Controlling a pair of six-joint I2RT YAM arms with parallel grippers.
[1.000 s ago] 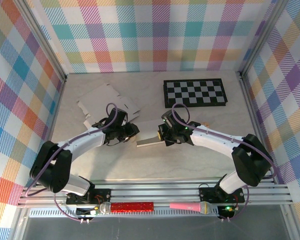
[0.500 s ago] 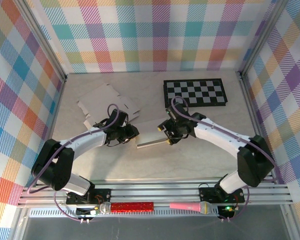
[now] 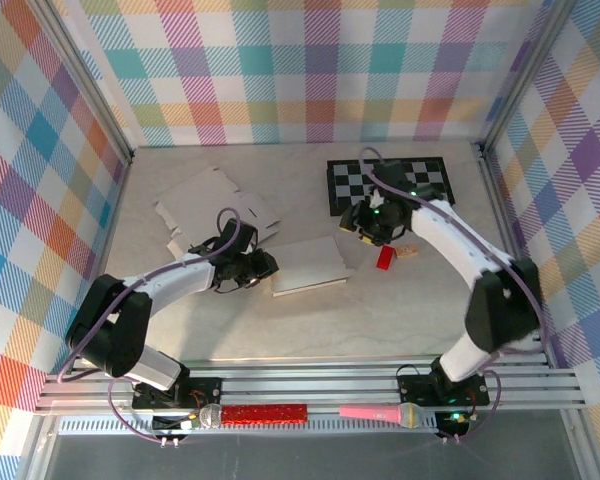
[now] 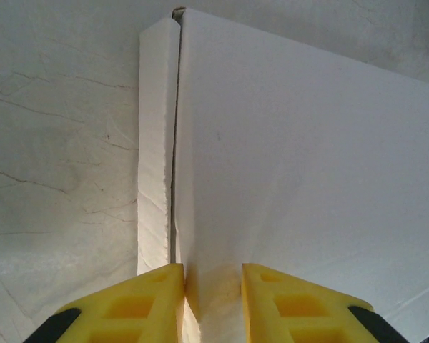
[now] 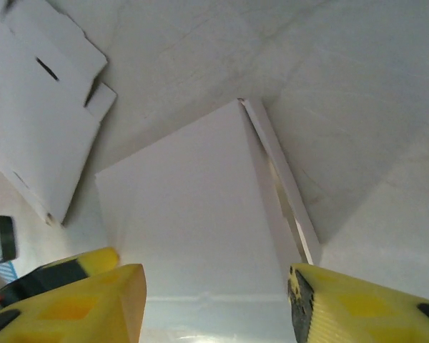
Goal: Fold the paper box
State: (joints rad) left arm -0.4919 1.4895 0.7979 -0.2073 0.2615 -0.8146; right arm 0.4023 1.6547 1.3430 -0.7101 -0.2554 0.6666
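Two hands here: the left hand [image 4: 213, 286] is pinching the left edge of the paper box [image 3: 310, 265] lying flat on the worktop [image 3: 280, 330], I'd guess to pin it down, while the right hand [image 5: 214, 300] hovers spread over its far side, holding nothing.

**A robot test cell in a lab: that is where you are working.**
Your left arm [image 3: 170, 285] and right arm [image 3: 460, 245] are bolted to slotted aluminium rails [image 3: 310, 385] at the near edge of a pale bench [image 3: 310, 330]. Plaid-printed panels [image 3: 320, 70] wall it in on three sides (metal corner posts [image 3: 95, 95] stand between them). A black-and-white checkerboard [image 3: 435, 185], the kind used as a camera target, lies at the back right.
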